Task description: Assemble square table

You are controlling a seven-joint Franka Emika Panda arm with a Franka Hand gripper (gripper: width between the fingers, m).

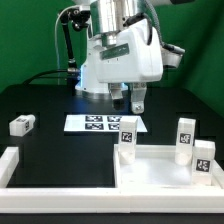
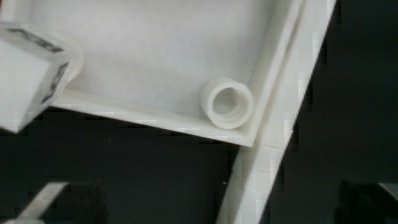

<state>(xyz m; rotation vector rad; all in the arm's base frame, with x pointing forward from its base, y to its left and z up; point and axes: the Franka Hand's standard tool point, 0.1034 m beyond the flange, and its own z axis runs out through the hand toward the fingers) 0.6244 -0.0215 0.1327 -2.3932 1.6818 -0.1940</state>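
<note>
The square table's white slab (image 1: 160, 172) lies at the exterior view's lower right, rim up. Three white tagged leg blocks stand upright in it: one at the back-left corner (image 1: 128, 140), two at the right (image 1: 185, 137) (image 1: 205, 156). A fourth leg block (image 1: 21, 124) lies loose on the black table at the left. My gripper (image 1: 130, 100) hangs open and empty above the slab's back-left corner. In the wrist view the gripper (image 2: 210, 205) looks down on the slab's rim (image 2: 285, 90), an empty round corner socket (image 2: 228, 102) and one leg block (image 2: 32, 75).
The marker board (image 1: 105, 124) lies flat just behind the slab, under the arm. A long white rail (image 1: 10, 165) with an upturned end runs along the front left edge. The robot's base (image 1: 100, 70) stands at the back.
</note>
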